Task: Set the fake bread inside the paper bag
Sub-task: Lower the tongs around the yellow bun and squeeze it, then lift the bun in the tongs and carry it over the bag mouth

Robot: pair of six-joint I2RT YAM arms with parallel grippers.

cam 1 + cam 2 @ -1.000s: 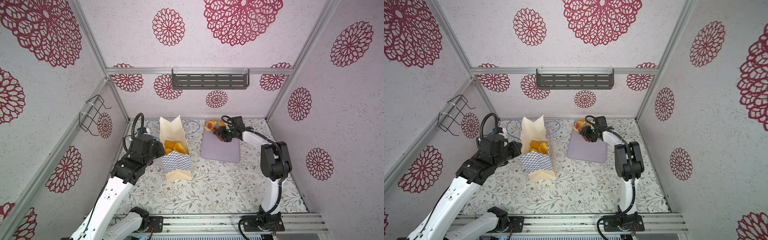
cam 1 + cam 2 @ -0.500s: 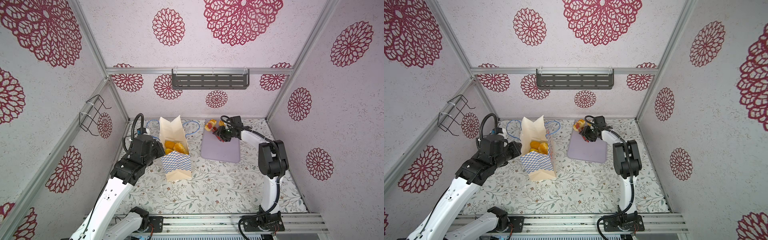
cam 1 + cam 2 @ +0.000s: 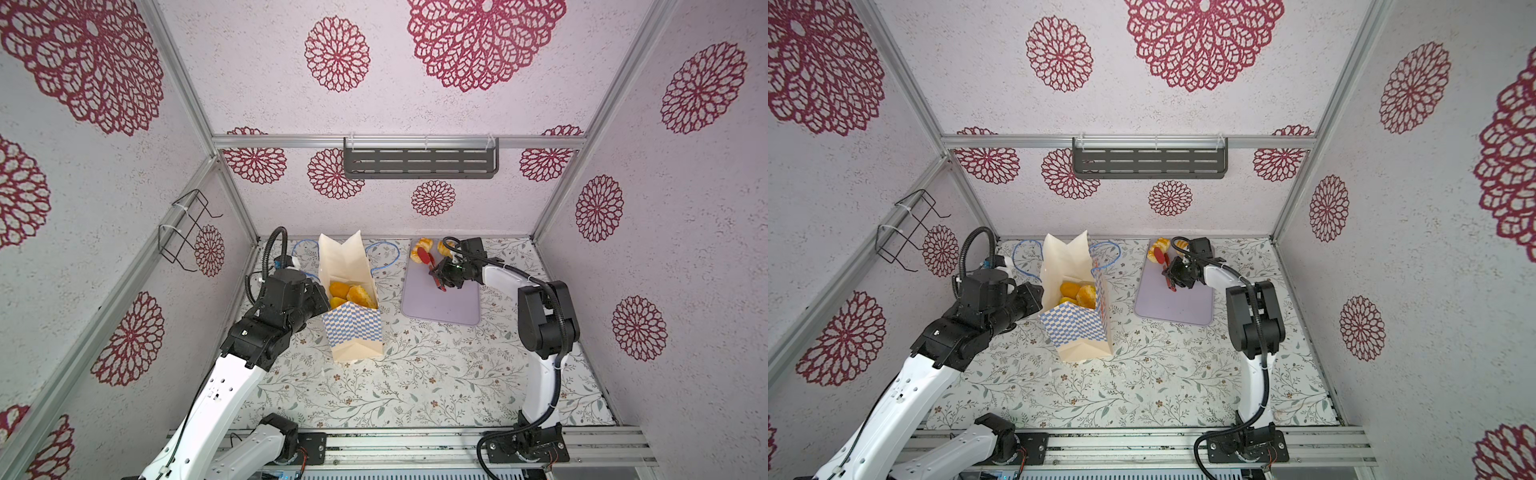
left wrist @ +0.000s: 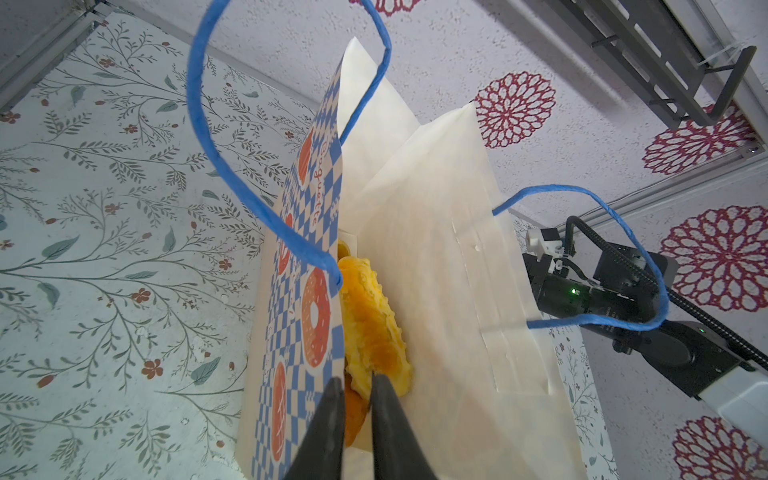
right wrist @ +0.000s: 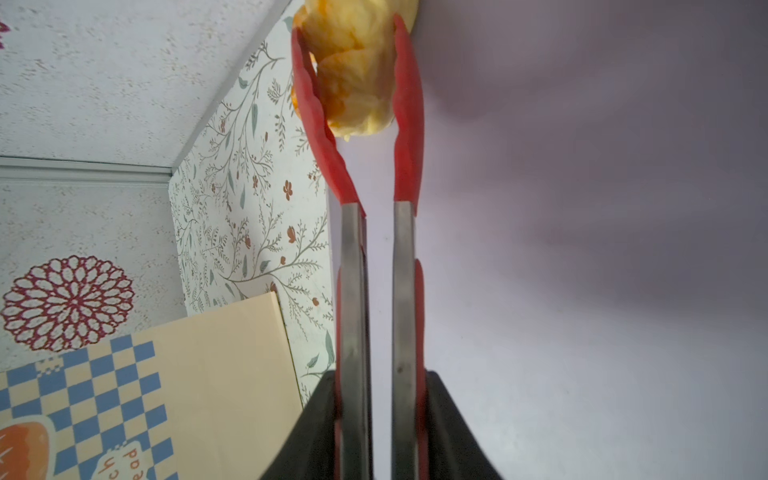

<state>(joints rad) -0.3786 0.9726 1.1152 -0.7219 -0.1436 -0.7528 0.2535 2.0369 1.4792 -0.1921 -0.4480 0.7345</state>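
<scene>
Right now, the right gripper is clamping the steel arms of the red tongs, with only a narrow gap showing between them. The red tips are pinching a yellow pastry from both sides, so the tongs are standing nearly closed on it. In both top views that pastry is showing at the 11 o'clock corner of the lilac tray, which is lying at about 1 o'clock on the table. Whether it is touching the tray, I cannot tell. A second bun is resting near it, toward 3 o'clock. The paper bag is standing upright at about 11 o'clock on the table, mouth open, holding more fake bread. The left gripper is pinching the bag's rim on its 9 o'clock side, fingers almost together.
</scene>
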